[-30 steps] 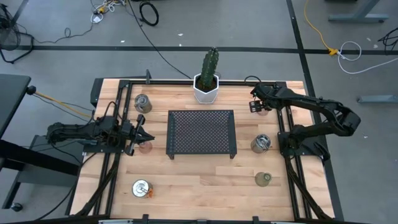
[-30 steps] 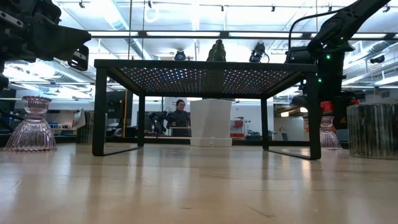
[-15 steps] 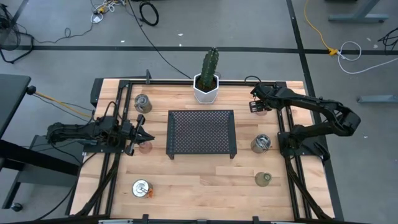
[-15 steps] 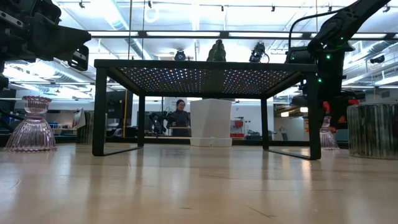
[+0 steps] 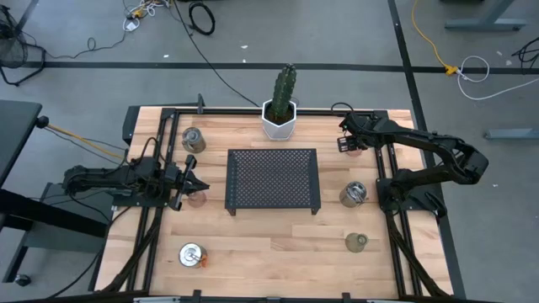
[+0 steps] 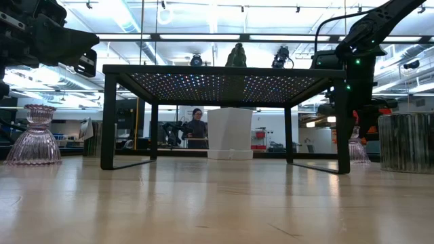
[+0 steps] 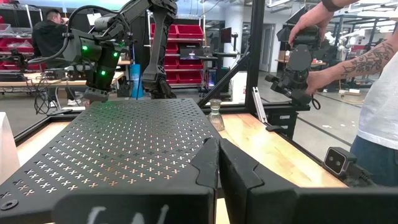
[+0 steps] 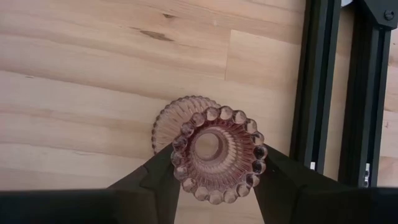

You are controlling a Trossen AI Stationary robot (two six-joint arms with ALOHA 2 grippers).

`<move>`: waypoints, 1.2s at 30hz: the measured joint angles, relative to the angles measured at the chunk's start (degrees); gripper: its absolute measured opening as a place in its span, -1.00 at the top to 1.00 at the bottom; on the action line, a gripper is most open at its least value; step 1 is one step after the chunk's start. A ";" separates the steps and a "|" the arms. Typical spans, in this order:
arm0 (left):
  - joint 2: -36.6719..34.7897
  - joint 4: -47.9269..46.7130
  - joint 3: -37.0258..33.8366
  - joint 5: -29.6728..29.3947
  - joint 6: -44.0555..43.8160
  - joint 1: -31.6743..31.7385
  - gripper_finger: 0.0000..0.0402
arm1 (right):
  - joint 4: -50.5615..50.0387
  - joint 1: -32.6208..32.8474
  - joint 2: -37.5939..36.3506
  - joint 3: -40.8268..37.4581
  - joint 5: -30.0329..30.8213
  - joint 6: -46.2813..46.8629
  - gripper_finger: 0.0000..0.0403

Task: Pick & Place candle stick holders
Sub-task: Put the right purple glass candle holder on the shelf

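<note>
At the table's far right, my right gripper (image 5: 347, 143) is closed on a pink ribbed glass candle stick holder (image 8: 217, 155), which stands on the table. My left gripper (image 5: 189, 183) hangs shut at the left, level, just above another pinkish holder (image 5: 196, 199) without touching it. Silver holders stand at the far left (image 5: 193, 139), near left (image 5: 192, 254) and right (image 5: 354, 194). A greenish glass holder (image 5: 357, 242) stands near right. My right gripper pinches the pink holder's beaded top rim (image 8: 181, 163) between its two fingers (image 8: 158, 180), one on each side. The fingers slant steeply down from above. The holder stays upright with its foot (image 8: 166, 127) on the wood.
A black mesh tray (image 5: 272, 179) on legs stands at the table's middle, with a white cactus pot (image 5: 280, 120) behind it. Black frame rails (image 8: 317, 87) run close beside the held holder. A person's hands (image 7: 305, 56) work a device beyond the table's near side.
My right gripper's fingers have closed in on the pink holder's rim and taken hold; the holder has stayed where it stood.
</note>
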 joint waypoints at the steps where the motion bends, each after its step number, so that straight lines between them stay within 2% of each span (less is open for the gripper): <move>1: 0.02 0.02 0.00 0.02 0.00 0.00 0.91 | 0.00 0.00 0.00 0.01 -0.01 -0.04 0.15; 11: 0.01 0.00 0.01 0.02 0.00 -0.02 0.91 | -0.21 0.01 -0.48 0.02 -0.65 -0.37 0.17; 20: 0.00 0.00 0.00 0.02 0.00 0.00 0.91 | -0.23 0.40 -4.59 0.00 -0.63 -0.80 0.17; 36: 0.02 0.00 0.00 0.02 0.00 -0.02 0.91 | 0.45 3.63 -9.86 0.49 -0.52 -11.90 0.17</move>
